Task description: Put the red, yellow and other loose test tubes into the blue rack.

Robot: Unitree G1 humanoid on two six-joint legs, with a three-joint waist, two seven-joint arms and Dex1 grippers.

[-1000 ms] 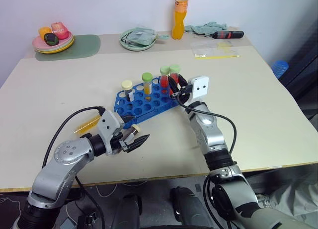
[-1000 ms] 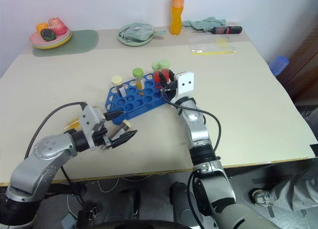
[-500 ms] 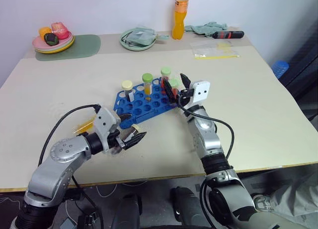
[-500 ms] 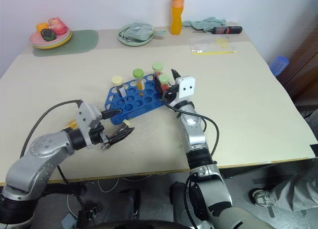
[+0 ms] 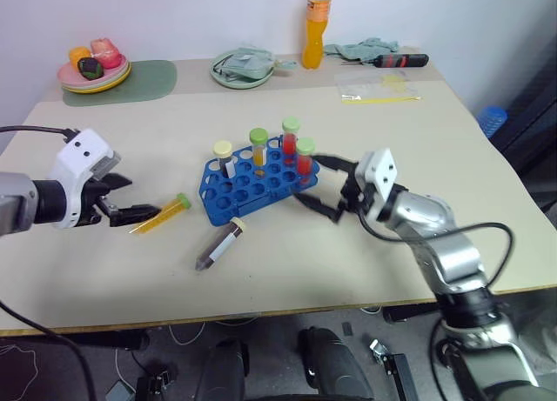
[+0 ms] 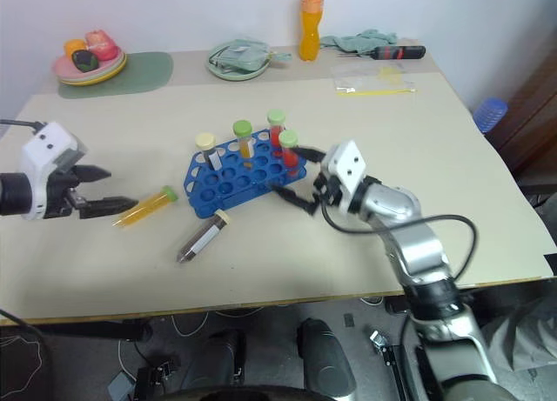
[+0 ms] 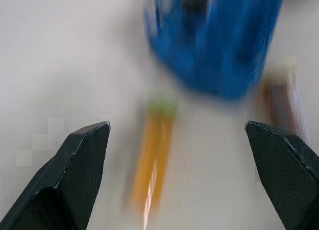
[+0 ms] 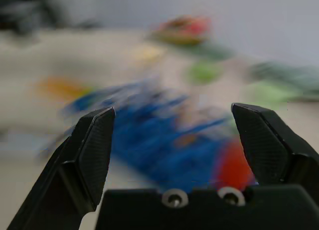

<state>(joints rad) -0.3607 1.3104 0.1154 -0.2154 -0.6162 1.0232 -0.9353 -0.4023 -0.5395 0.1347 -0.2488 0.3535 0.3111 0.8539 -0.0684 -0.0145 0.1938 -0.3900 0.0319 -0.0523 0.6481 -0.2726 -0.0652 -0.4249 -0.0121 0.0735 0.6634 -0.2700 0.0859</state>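
Rack (image 5: 258, 182), blue, sits mid-table (image 5: 452, 140); by my count it holds four capped tubes standing upright along its far side: a cream-capped one at the left, then three green-capped ones, the two on the right filled red.

Right gripper (image 5: 324, 189): just right of the rack's near right corner, fingers spread wide, nothing between them. It lies about level and points left toward the rack.

Left gripper (image 5: 124, 199): at the left of the table, fingers spread wide and empty, tips just left of the yellow tube.

Yellow tube (image 5: 162, 215): loose, lying flat left of the rack, green cap toward the rack. In the left wrist view it lies between the two fingers (image 7: 75, 170) but out ahead of them, not yet enclosed.

Dark tube (image 5: 218, 244): loose, lying flat near the rack's near edge, cream cap toward the rack, pointed end toward me.

Step in hand, as I judge it: a red tube is seated and the right gripper stands clear of it; the left is lining up on the yellow tube. Two loose tubes remain.

Next move, as I judge it: bring the left fingers down astride the yellow tube, close mid-body, lift, turn it cap-up, and lower it into a free hole.
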